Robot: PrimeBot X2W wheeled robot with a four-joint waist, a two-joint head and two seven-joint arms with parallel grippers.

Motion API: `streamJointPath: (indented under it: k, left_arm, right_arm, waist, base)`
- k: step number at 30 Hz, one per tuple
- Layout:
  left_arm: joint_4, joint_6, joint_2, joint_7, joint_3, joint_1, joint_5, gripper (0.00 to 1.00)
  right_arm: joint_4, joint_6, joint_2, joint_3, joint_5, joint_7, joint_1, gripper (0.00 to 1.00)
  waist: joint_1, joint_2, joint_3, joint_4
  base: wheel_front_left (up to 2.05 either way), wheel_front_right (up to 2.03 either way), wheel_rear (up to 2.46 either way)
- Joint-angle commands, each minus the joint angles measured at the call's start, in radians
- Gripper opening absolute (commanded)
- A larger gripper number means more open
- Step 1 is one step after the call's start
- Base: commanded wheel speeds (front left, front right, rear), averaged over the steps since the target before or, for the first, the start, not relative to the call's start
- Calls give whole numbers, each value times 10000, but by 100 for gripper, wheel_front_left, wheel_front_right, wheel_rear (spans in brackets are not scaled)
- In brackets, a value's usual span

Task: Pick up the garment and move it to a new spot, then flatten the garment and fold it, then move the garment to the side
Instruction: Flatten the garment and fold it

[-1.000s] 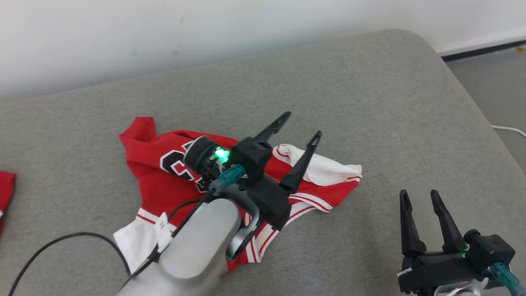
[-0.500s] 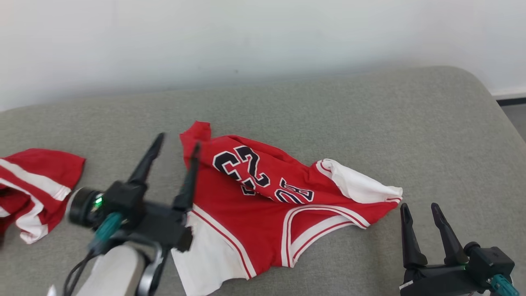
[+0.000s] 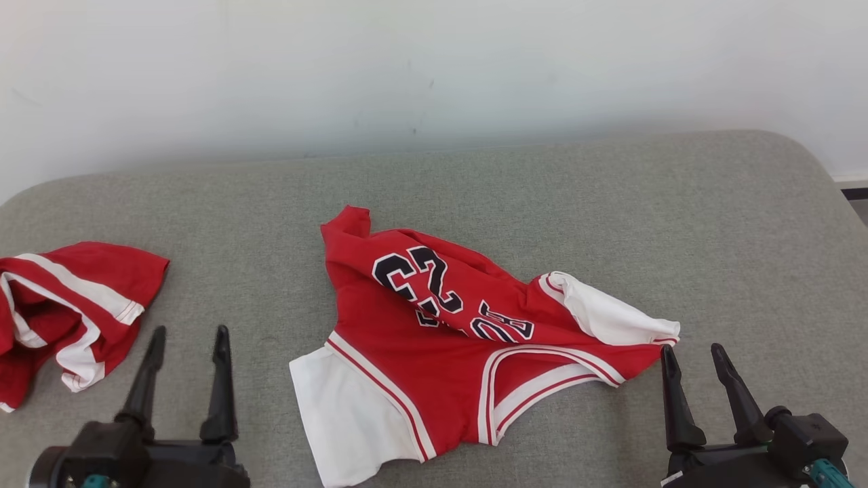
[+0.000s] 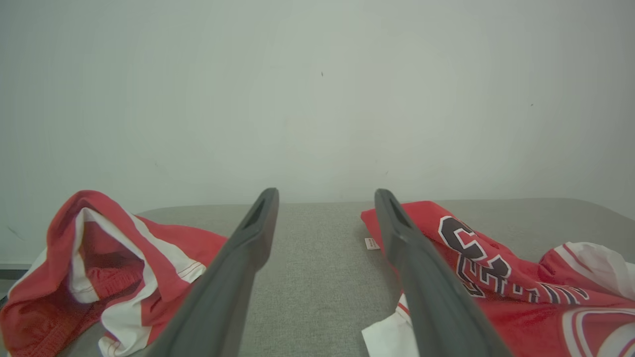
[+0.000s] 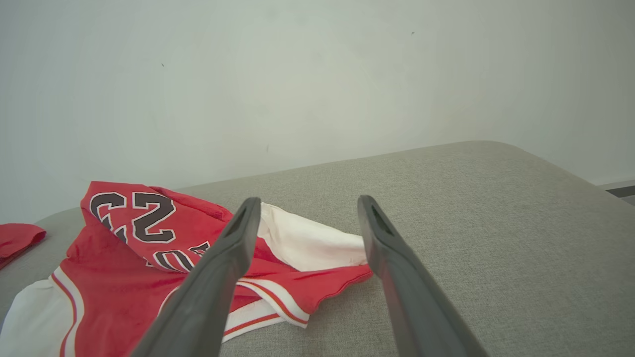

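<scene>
A crumpled red and white jersey (image 3: 441, 339) with a black "23" lies in the middle of the grey cushion (image 3: 610, 224); it also appears in the left wrist view as the jersey (image 4: 496, 277) and in the right wrist view as the jersey (image 5: 149, 258). My left gripper (image 3: 188, 337) stands open at the lower left, clear of the cloth, with nothing between its fingers. My right gripper (image 3: 693, 352) is open at the lower right, its tips just beside the jersey's white right corner.
A second red and white garment (image 3: 61, 305) lies bunched at the cushion's left edge, seen as the bunched garment (image 4: 99, 258) from the left wrist. A pale wall (image 3: 434, 68) runs behind the cushion. The cushion's rounded right edge drops off near the floor (image 3: 858, 203).
The left arm has pulled back from over the jersey to the lower left, letting the cloth lie free. The head camera has shifted, bringing the second garment into view. The right gripper shifted slightly.
</scene>
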Motion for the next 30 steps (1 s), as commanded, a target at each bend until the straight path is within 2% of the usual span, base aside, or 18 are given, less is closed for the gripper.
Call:
streamJointPath:
  k: [1,9,17,24,30]
  left_arm:
    - [-80,-66,-97,-10,49,149,122,100]
    - [-64,-713,-768,-10,596,216,653,100]
    - [81,-1131,-1129,-11,865,-47,979,100]
    - [177,-1302,-1322,-11,876,-103,1093,100]
    - [251,-1384,-1405,-11,910,-181,1146,100]
  right_arm:
    - [19,-23,-77,13,42,-13,103,100]
    - [129,-23,-177,398,66,-13,-29,100]
    - [777,-23,-314,2168,167,-13,-600,100]
    - [2547,-24,-399,3805,415,84,-1254,100]
    - [4185,-24,-364,4566,668,104,-1933,100]
  waist:
    - [1,1,-2,33]
    - [1,1,-4,281]
    - [1,1,123,686]
    - [1,1,269,1146]
    - [1,1,400,1480]
  base:
    - [0,0,0]
    - [0,0,0]
    - [0,0,0]
    - [0,0,0]
    - [0,0,0]
